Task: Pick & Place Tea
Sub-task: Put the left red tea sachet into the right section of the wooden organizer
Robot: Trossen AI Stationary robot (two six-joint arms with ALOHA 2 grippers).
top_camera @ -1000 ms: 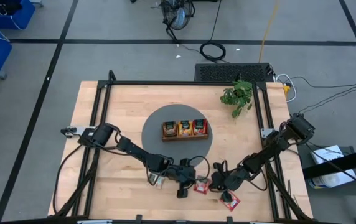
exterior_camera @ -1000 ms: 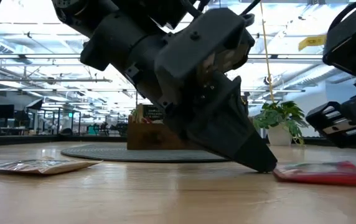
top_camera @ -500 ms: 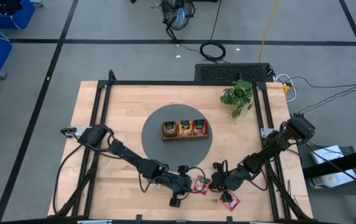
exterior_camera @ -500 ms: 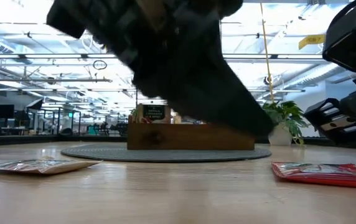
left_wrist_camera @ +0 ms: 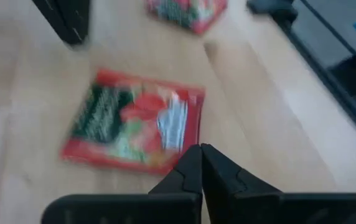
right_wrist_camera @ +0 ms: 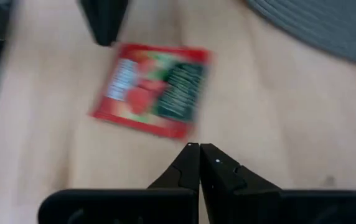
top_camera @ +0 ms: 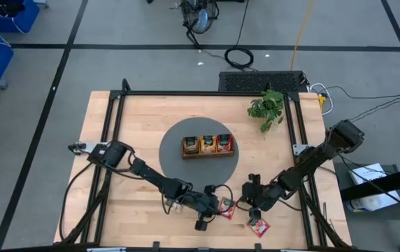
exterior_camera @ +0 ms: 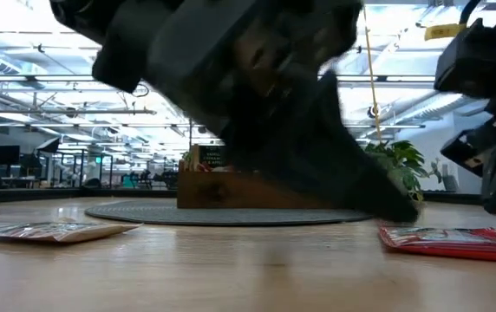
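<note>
Red tea sachet (left_wrist_camera: pixel 134 121) printed green and white; pale wooden counter (top_camera: pixel 137 122); grey round mat (top_camera: pixel 175 150); brown tray (top_camera: pixel 207 154).

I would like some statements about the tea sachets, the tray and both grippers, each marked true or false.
1. The left gripper is shut and holds nothing. True.
2. A red sachet lies flat on the table between the two grippers. True.
3. The wooden tray stands on bare wood. False: it stands on the round grey mat.
4. The right gripper is open. False: its fingers are shut together, empty.
5. Only one red sachet lies loose on the table. False: a second red sachet lies nearer the table's front edge.
</note>
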